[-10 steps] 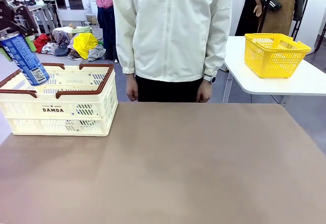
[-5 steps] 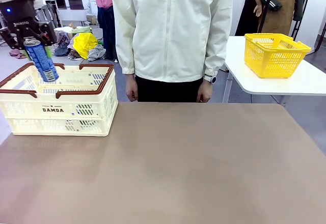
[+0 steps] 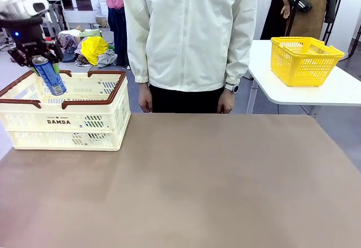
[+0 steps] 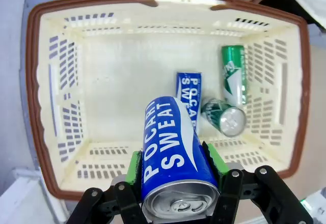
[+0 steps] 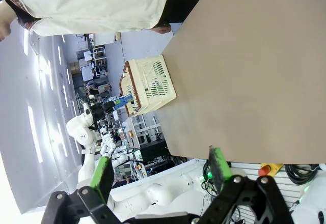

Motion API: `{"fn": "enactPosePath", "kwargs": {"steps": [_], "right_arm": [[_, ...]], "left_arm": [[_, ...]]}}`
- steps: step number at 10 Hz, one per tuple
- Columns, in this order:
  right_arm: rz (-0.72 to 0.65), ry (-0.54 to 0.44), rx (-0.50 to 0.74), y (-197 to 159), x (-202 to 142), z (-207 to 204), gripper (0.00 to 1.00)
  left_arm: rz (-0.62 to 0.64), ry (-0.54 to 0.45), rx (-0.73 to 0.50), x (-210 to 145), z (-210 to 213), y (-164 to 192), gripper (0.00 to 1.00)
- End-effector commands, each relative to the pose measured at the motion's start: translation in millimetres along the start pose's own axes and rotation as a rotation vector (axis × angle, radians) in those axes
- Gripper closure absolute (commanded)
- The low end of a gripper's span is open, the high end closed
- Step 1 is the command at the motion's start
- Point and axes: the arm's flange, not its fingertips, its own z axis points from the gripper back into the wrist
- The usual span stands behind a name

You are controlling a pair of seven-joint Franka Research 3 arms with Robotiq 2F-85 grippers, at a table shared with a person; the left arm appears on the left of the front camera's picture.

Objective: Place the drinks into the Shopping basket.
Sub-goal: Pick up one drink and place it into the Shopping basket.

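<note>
Brown table (image 3: 197, 180) is carrying the cream slotted basket (image 3: 67, 121); the left claw (image 4: 173, 173), directly above its opening, is gripping a slim blue can (image 4: 170, 150), long axis pointing down inside.

Cream-white slotted plastic shopping basket with dark brown rim (image 3: 67, 125): "DAMDA" in dark capitals on the near side wall, with a line of smaller print above it, too small to read.

Blue metal drink can with silver top (image 4: 173, 159), clamped between green pads: "POCARI SWEAT" in white letters along its side; a pale label panel in the front view, unreadable.

Second blue can lying on the basket floor (image 4: 189, 93): "POCAR" legible, rest partly hidden.

Two green metal cans (image 4: 234, 74): white markings, not legible.
</note>
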Motion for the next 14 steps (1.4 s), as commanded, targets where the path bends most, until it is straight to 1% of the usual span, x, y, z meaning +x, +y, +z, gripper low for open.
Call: {"fn": "enactPosePath", "kwargs": {"steps": [1,3,4,5,6,8,10,11,12,13,14], "right_arm": [[-0.010,0.003,0.009,3.7,-0.4,0.2,0.00],[-0.010,0.003,0.009,3.7,-0.4,0.2,0.00],[-0.010,0.003,0.009,3.7,-0.4,0.2,0.00],[-0.010,0.003,0.009,3.7,-0.4,0.2,0.00],[-0.010,0.003,0.009,3.7,-0.4,0.2,0.00],[-0.010,0.003,0.009,3.7,-0.4,0.2,0.00],[-0.010,0.003,0.009,3.7,-0.4,0.2,0.00],[-0.010,0.003,0.009,3.7,-0.4,0.2,0.00],[-0.010,0.003,0.009,3.7,-0.4,0.2,0.00],[-0.010,0.003,0.009,3.7,-0.4,0.2,0.00],[-0.010,0.003,0.009,3.7,-0.4,0.2,0.00]], "left_arm": [[-0.022,0.078,-0.009,14.9,-22.1,11.7,1.00],[0.006,0.166,-0.038,20.4,-56.8,30.2,1.00],[0.013,0.216,-0.044,16.1,-73.9,34.1,1.00],[0.031,0.240,-0.039,8.1,-85.8,36.1,1.00],[0.036,0.254,-0.031,4.2,-94.0,34.7,1.00],[0.036,0.258,-0.031,5.8,-100.5,29.4,1.00],[0.029,0.287,-0.005,7.2,-113.8,21.8,1.00],[0.030,0.292,-0.001,7.1,-114.9,20.6,0.97],[0.034,0.295,-0.004,7.9,-114.2,21.7,0.89],[0.039,0.301,-0.008,8.8,-114.7,22.8,0.47],[0.046,0.324,0.010,10.1,-118.9,22.3,0.00]]}}
